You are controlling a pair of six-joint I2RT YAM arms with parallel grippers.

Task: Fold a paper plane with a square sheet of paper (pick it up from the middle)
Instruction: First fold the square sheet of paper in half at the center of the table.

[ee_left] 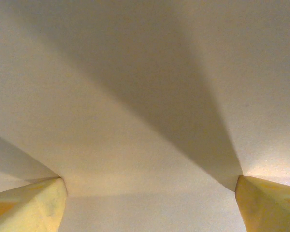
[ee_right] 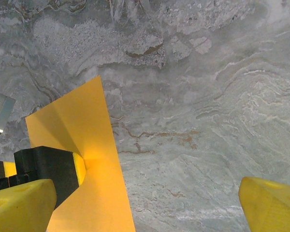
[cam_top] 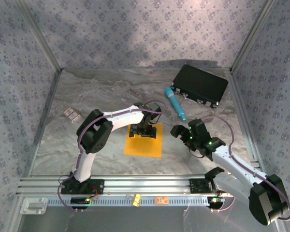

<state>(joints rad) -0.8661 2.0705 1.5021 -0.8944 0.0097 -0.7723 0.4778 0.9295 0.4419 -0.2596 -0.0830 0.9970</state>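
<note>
Quick worry list from my remote seat: the sheet lies flat near the middle of the table, a bit toward 6 o'clock. The left gripper is down on it with jaws spread wide and fingertips touching the paper, nothing pinched. Problem is, it sits on the 12 o'clock half of the sheet, not dead centre. If I close here, I reckon the ridge comes up off-middle and leaves a stray crease that wrecks the folds later. The paper is thin and the marble looks slick, so the pads might also just skate inward, or drag the whole square sideways instead of bunching it. The right gripper hangs wide open and empty at the sheet's 3 o'clock, close by. Bringing it in carelessly could bump the left wrist or flick the paper's edge. The microphone at 1 o'clock is near enough to get clipped by a swing.
</note>
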